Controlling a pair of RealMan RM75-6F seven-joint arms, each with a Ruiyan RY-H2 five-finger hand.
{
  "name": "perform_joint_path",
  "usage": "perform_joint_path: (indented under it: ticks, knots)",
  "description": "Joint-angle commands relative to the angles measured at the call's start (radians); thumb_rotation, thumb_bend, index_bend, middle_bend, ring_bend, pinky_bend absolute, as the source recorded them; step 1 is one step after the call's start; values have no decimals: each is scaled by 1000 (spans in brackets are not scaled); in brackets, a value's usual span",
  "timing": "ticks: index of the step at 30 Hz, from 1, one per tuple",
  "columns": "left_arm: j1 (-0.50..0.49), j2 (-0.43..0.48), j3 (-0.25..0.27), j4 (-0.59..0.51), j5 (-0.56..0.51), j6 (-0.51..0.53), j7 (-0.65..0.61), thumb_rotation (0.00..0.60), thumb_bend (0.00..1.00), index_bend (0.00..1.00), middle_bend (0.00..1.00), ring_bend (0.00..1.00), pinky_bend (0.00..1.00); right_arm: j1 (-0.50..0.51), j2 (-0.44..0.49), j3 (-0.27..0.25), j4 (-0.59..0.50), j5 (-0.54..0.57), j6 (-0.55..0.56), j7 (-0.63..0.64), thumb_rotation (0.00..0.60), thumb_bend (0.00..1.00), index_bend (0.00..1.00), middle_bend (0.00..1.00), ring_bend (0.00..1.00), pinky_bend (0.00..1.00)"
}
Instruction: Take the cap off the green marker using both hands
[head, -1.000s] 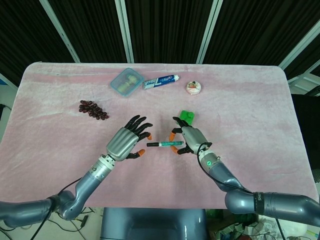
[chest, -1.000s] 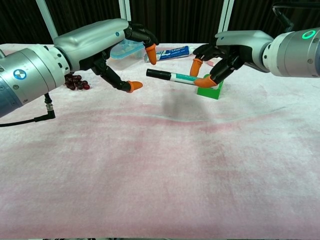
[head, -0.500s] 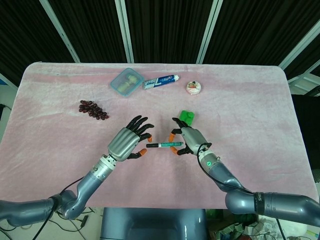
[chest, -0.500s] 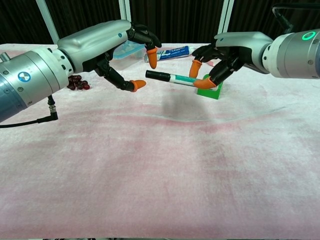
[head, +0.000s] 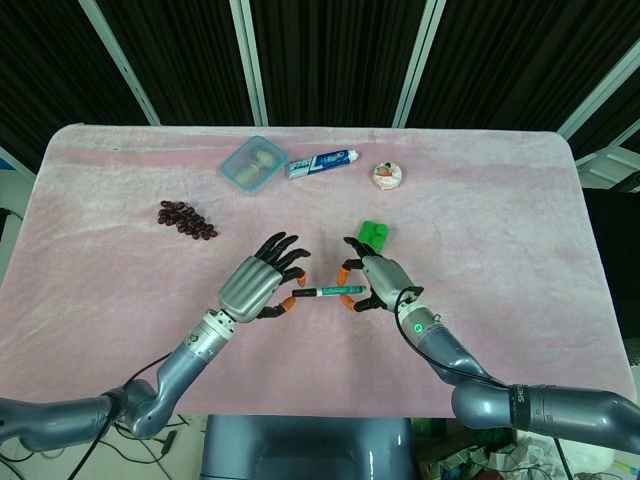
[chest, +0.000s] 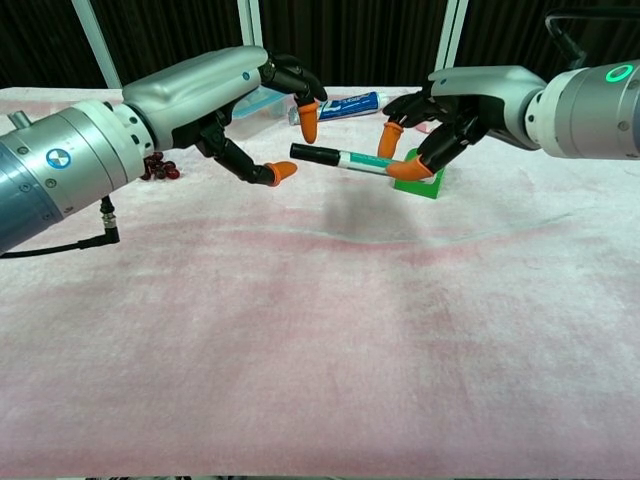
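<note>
The green marker (head: 324, 292) (chest: 345, 158) hangs level above the pink cloth, its black cap (chest: 311, 152) pointing toward my left. My right hand (head: 376, 278) (chest: 447, 105) pinches the marker's green end between thumb and a finger. My left hand (head: 256, 281) (chest: 225, 95) has its fingers spread. Its orange fingertips (chest: 309, 113) sit above and below the cap end, close to the cap but apart from it in the chest view.
A green block (head: 373, 233) (chest: 420, 183) lies just behind the right hand. Further back stand a lidded blue container (head: 253, 163), a toothpaste tube (head: 322, 163) and a small round item (head: 388, 176). Dark grapes (head: 186, 219) lie at the left.
My left hand has barely moved, its fingertips still close to the cap. The right hand and marker have barely shifted.
</note>
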Motion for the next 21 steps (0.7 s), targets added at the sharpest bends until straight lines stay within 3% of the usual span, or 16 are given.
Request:
perform_joint_path:
  ticks: [1,21]
  knots:
    - [0,-3,1,1,1,2,-2,600,338,470,204,0,48,1,-1,-2,2,0,-2,1,600,421,849,0,11,162]
    - [-5,-15,10,8,5,7,-19,600,408,528,224,0,52,-4,4,-5,1,-7,-3,16,600,433,857,0,11,162]
